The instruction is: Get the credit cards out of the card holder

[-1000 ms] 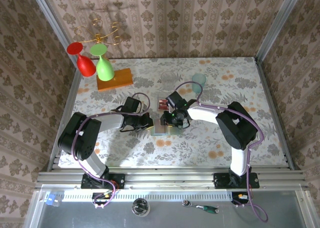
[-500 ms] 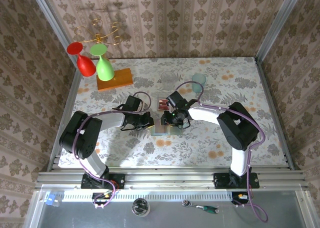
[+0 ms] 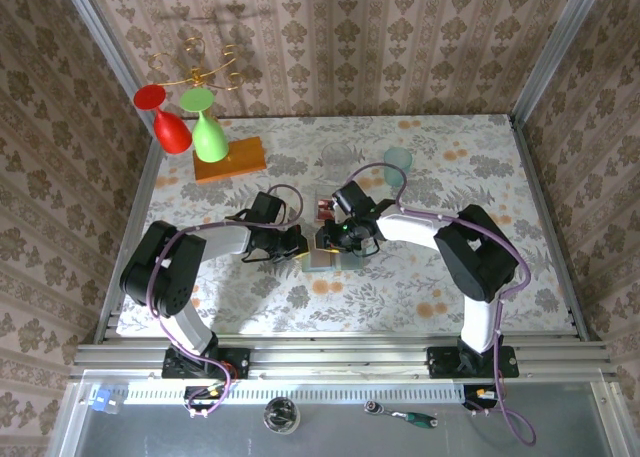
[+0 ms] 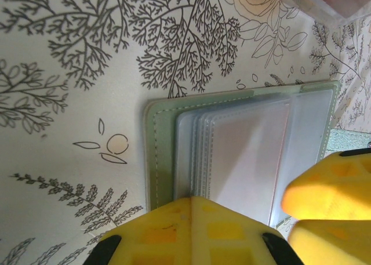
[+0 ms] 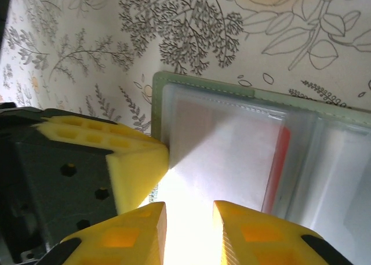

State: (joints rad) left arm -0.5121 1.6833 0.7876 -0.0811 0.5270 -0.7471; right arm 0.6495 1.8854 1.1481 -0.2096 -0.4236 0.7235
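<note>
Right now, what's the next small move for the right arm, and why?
Probably close the right gripper on the card holder's bright sleeve edge. Its jaws straddle that edge, slightly apart, a red card sits inside, and the shut left gripper rests on the holder.

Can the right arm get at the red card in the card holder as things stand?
Probably yes. The right gripper is at the sleeves of the card holder, jaws slightly apart, the red card just beside them. The left gripper, shut, sits at the holder's edge, off that path.

Left hand (image 3: 297, 245), right hand (image 3: 335, 239) crowd card holder (image 4: 232, 137).
</note>
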